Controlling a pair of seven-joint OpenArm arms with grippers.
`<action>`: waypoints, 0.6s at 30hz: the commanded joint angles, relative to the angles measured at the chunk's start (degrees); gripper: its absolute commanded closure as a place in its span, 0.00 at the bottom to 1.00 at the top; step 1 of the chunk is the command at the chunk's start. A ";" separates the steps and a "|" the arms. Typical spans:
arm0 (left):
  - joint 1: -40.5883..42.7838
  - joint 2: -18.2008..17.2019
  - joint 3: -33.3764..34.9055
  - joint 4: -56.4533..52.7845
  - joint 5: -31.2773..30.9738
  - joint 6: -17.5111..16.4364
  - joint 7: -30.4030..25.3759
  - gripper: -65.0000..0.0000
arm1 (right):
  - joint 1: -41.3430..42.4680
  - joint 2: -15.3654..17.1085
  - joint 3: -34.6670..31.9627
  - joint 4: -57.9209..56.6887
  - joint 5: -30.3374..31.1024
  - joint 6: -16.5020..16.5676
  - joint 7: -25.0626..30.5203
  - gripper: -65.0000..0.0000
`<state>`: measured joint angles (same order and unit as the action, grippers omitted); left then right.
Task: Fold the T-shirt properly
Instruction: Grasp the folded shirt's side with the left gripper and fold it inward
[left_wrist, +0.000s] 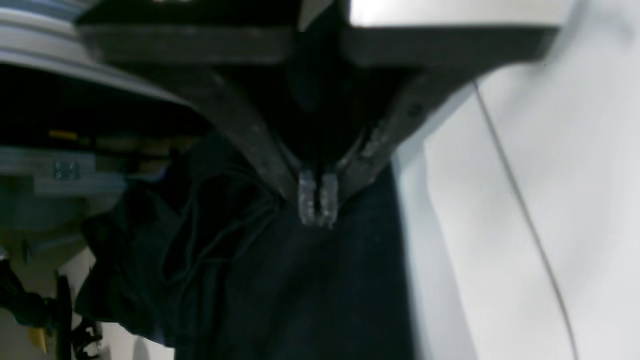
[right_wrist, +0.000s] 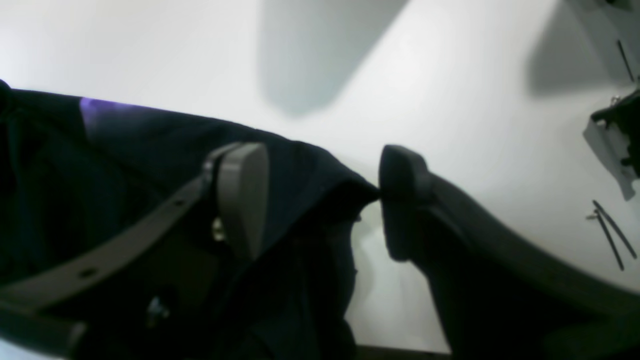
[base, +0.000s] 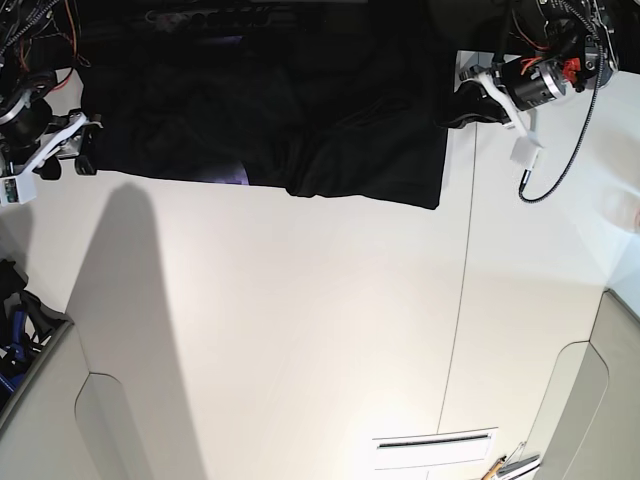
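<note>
The black T-shirt (base: 270, 120) lies spread across the far part of the white table (base: 300, 330). The left gripper (left_wrist: 318, 202) is closed and empty above the shirt's edge at one end. At the other end, the right gripper (right_wrist: 320, 200) stands with jaws apart, the cloth lying well below them.

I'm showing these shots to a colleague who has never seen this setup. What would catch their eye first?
The black T-shirt dominates: a dark crumpled mass stretched along the far edge of the white table in the base view. At its two ends sit the arms: the left gripper, fingers closed and empty above the cloth, and the right gripper, fingers apart, well above the cloth.
</note>
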<state>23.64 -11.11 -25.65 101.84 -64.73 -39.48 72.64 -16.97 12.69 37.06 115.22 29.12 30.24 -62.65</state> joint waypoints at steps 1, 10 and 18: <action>-0.04 -0.48 0.26 0.94 -1.27 -0.52 0.09 1.00 | 0.26 0.79 0.37 0.81 0.70 -0.02 0.96 0.46; 0.20 -0.48 9.29 0.98 1.53 -0.52 0.17 1.00 | 0.26 0.79 0.39 0.81 0.70 -0.02 0.94 0.46; 0.15 -0.50 20.24 5.07 -16.37 -0.52 7.36 1.00 | 0.24 0.79 0.39 0.81 0.72 -0.02 0.94 0.46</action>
<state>23.92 -11.29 -5.23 105.86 -79.35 -39.48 80.34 -16.97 12.69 37.06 115.22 29.12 30.24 -62.63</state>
